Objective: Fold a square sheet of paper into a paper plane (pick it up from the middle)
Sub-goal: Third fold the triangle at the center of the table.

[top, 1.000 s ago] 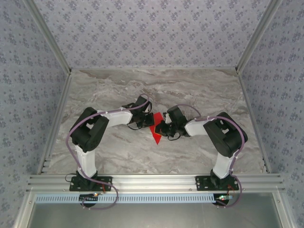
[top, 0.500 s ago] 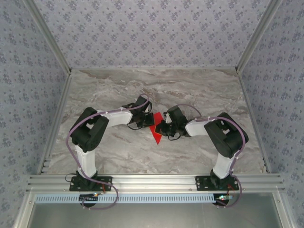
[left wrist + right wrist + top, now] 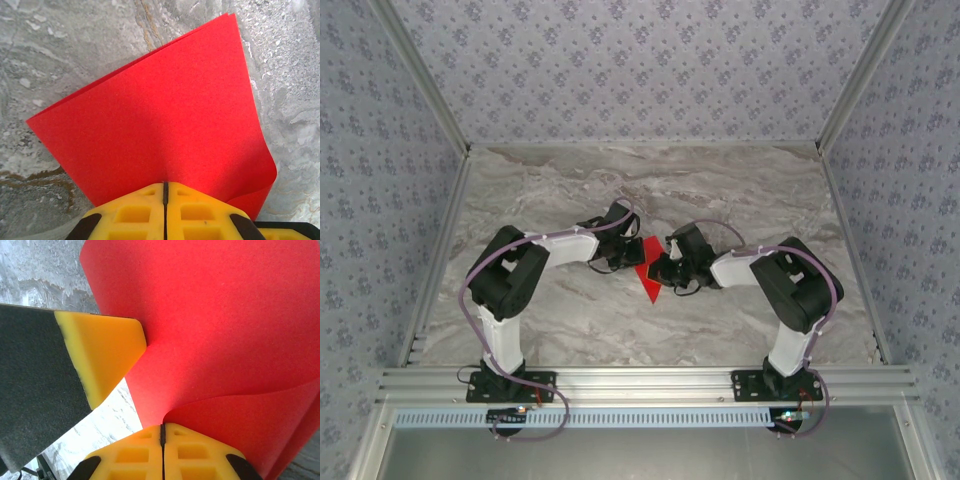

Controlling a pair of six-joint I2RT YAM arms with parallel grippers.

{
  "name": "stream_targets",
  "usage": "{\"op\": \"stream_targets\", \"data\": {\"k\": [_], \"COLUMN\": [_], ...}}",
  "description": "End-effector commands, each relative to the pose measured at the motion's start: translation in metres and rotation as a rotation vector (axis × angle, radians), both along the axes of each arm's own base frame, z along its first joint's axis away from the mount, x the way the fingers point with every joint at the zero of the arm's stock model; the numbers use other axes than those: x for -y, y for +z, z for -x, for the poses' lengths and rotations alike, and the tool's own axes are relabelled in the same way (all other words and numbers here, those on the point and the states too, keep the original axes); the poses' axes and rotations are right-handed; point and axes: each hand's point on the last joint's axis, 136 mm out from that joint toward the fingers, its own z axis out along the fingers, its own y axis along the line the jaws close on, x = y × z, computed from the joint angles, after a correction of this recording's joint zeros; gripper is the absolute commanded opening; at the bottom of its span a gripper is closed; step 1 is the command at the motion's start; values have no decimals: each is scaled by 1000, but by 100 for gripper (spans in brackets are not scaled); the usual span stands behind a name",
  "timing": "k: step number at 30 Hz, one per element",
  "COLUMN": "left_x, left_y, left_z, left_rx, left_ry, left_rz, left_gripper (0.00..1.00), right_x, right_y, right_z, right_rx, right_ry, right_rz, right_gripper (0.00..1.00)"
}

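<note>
The square sheet of paper [image 3: 646, 280] is bright red and doubled over, lying between the two arms on the middle of the marble table. In the left wrist view the sheet of paper [image 3: 160, 120] spreads wide ahead of my left gripper [image 3: 164, 184], whose yellow jaws are shut on its near edge. In the right wrist view the sheet of paper [image 3: 225, 325] curls over, and my right gripper [image 3: 162, 426] is shut on its lower edge. One yellow fingertip [image 3: 107, 347] of the left gripper presses the sheet from the left. From above, the left gripper [image 3: 634, 255] and right gripper [image 3: 658, 268] meet at the paper.
The marble table [image 3: 650, 190] has patterned walls on three sides and an aluminium rail [image 3: 650, 380] along the near edge. Both arm bases stand on that rail.
</note>
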Motion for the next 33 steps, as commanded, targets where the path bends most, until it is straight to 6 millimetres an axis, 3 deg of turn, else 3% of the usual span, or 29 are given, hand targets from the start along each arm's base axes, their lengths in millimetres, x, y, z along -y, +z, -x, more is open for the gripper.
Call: {"op": "stream_targets", "data": {"k": [1, 11, 15, 20, 23, 28, 33], "left_x": [-14, -13, -10, -13, -27, -50, -53], "left_y": [-33, -31, -18, 12, 25, 30, 37], "left_z": [22, 21, 17, 8, 4, 8, 14], "left_rx": [-82, -81, -61, 0, 32, 47, 62], "left_ry": [-23, -24, -23, 16, 77, 174, 202], "left_rz": [-86, -84, -69, -53, -75, -81, -21], "left_gripper": [8, 8, 9, 14, 19, 25, 29], "right_x": [8, 7, 9, 13, 14, 14, 15], "right_y": [2, -8, -12, -19, -23, -25, -24], "right_z": [-3, -1, -1, 1, 2, 4, 3], "right_rx": [16, -7, -17, -42, -57, -69, -72], "right_ry": [-31, -30, -34, -48, -55, -57, -66], "right_rz": [22, 35, 47, 72, 83, 83, 83], "right_gripper": [6, 6, 7, 9, 15, 28, 39]}}
